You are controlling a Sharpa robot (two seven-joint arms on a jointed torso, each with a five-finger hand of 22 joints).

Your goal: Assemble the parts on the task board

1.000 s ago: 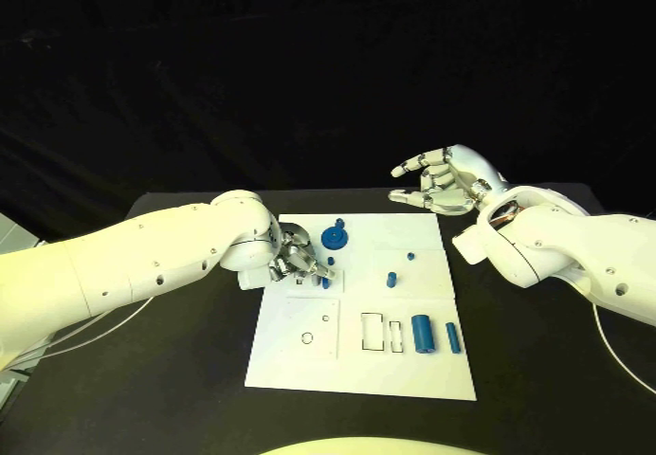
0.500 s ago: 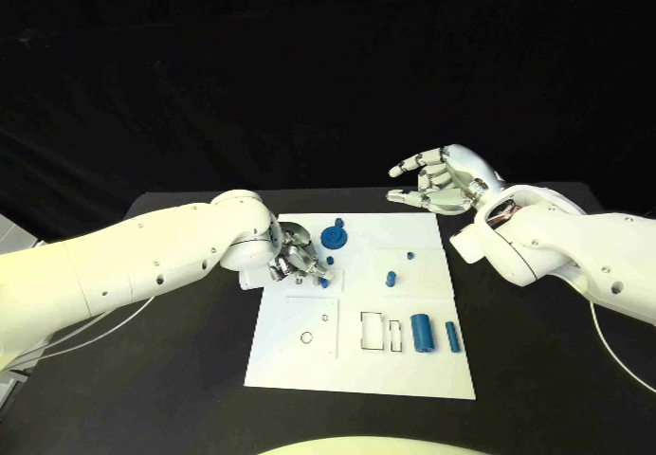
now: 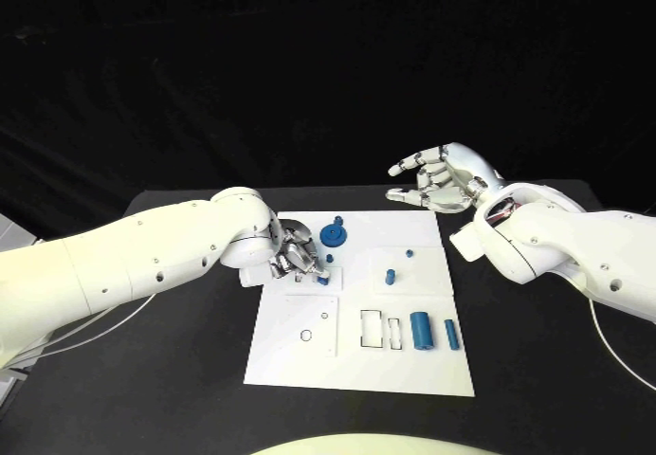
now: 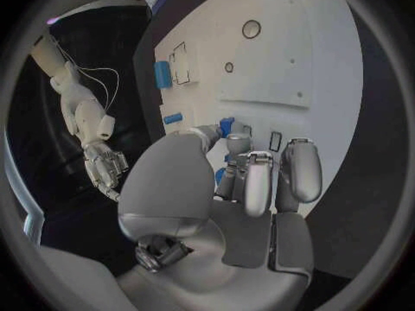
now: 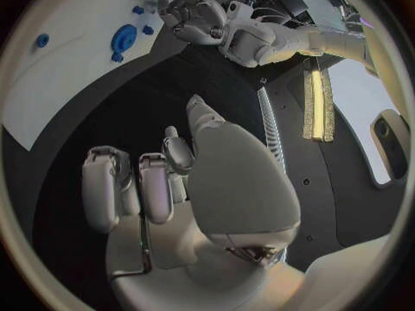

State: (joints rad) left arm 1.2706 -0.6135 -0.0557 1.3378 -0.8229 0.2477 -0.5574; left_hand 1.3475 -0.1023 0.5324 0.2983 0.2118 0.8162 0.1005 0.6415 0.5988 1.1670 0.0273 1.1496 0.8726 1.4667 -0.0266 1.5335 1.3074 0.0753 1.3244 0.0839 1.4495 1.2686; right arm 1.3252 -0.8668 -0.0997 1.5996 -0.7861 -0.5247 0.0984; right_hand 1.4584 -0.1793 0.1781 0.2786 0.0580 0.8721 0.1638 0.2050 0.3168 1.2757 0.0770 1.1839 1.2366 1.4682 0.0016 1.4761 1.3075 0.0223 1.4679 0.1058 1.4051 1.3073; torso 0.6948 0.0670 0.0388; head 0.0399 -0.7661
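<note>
A: Where is the left hand (image 3: 294, 260), and what does it touch?

B: It sits low over the left edge of the task board (image 3: 358, 365), fingers curled together; its fingertips (image 4: 238, 144) hover over a small blue part (image 3: 322, 279) at the board's left-middle square; in the left wrist view the blue piece shows between the fingertips, but the hand does not touch it.

A: And the right hand (image 3: 440, 180)?

B: It is raised beyond the board's far right corner, palm sideways, fingers loosely curved and apart; it holds nothing and touches nothing.

A: Where do the other parts lie?

B: A blue round gear-like part (image 3: 335, 236) stands near the board's far edge, just beside the left hand; a small blue peg (image 3: 391, 278) lies near the middle; a thick blue cylinder (image 3: 423, 330) and a thinner blue rod (image 3: 451, 334) lie side by side at the right; two empty rectangular outlines (image 3: 383, 328) lie just beside the cylinder.
</note>
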